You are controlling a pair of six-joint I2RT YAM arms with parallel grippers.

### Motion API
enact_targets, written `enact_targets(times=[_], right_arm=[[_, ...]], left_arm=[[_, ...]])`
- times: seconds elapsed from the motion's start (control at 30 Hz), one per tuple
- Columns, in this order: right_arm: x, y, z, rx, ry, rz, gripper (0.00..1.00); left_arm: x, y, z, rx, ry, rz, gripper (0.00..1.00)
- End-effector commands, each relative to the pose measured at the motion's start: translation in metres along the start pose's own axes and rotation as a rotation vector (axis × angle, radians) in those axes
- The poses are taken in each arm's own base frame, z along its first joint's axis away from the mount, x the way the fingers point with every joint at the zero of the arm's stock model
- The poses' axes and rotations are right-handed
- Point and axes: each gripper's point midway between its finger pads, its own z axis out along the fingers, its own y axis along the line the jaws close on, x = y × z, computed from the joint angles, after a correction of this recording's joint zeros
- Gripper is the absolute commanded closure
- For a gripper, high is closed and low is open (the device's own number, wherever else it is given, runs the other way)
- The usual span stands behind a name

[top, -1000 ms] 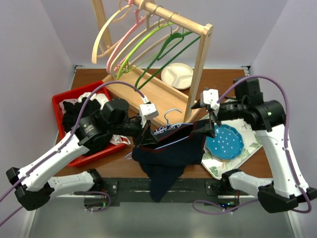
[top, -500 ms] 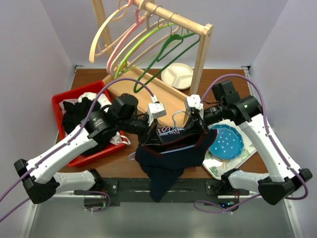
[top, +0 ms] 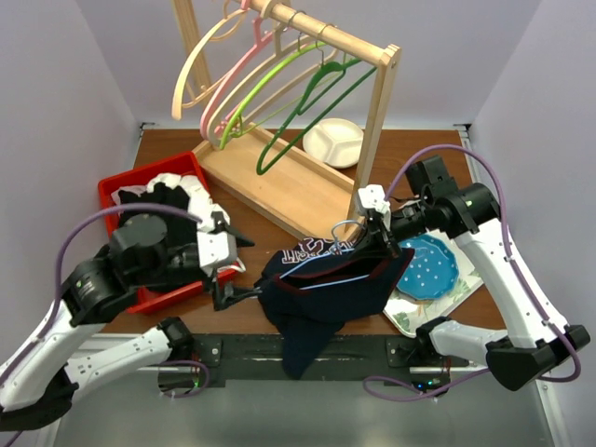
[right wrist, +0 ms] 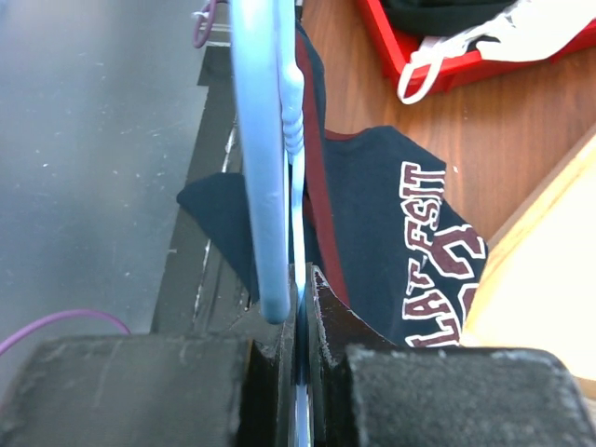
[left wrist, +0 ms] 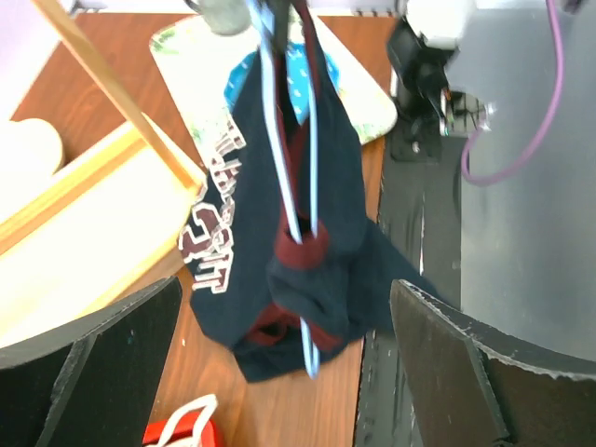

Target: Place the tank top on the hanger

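Since left pincer spread and withdrew, right pincer alone pinches hanger bearing tank top.

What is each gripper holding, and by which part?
The right gripper is shut on the light-blue hanger, pinching its thin frame near one end; the tank top drapes over it. The left gripper is open, holding nothing.

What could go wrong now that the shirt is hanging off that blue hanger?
The hanger is pinched only by the right fingers, on a thin part. The left fingers stand open and apart from it, so it might twist or slip.
The tank top looks bunched on the hanger rather than spread, with much fabric drooping past the table edge. Its weight could pull it off.
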Motion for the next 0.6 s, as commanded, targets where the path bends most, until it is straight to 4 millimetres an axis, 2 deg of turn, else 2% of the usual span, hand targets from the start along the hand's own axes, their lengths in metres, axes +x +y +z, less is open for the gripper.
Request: enact_targets(times=[0.0,0.03,0.2,0.27,0.4,0.5,0.57], right_arm=[[-0.006,0.005,-0.004,-0.01,-0.043,-0.02,1.0],[-0.006,0.004,-0.004,-0.009,-0.045,-0.019,1.0],[-0.007,0.003,-0.005,-0.009,-0.055,-0.014,1.0],[-0.007,0.004,-0.005,-0.01,-0.055,-0.013,1.0],[-0.005,0.004,-0.005,-0.007,-0.057,-0.011,1.0],[-0.005,0.003,-0.005,-0.005,-0.061,-0.011,1.0],[-0.007,0.002,-0.005,-0.007,-0.068,-0.012,1.0]], left_arm=[[0.041,-0.006,0.012,0.064,0.063,0.085,0.0],[0.053,-0.007,0.018,0.071,0.082,0.076,0.01],[0.07,-0.007,0.039,0.136,0.13,0.078,0.06],[0.072,0.001,0.045,0.108,0.131,0.088,0.08],[0.071,0.005,0.056,0.112,0.121,0.087,0.12],[0.074,-0.001,0.063,0.16,0.115,0.082,0.23],[0.078,-0.005,0.067,0.191,0.124,0.057,0.38]])
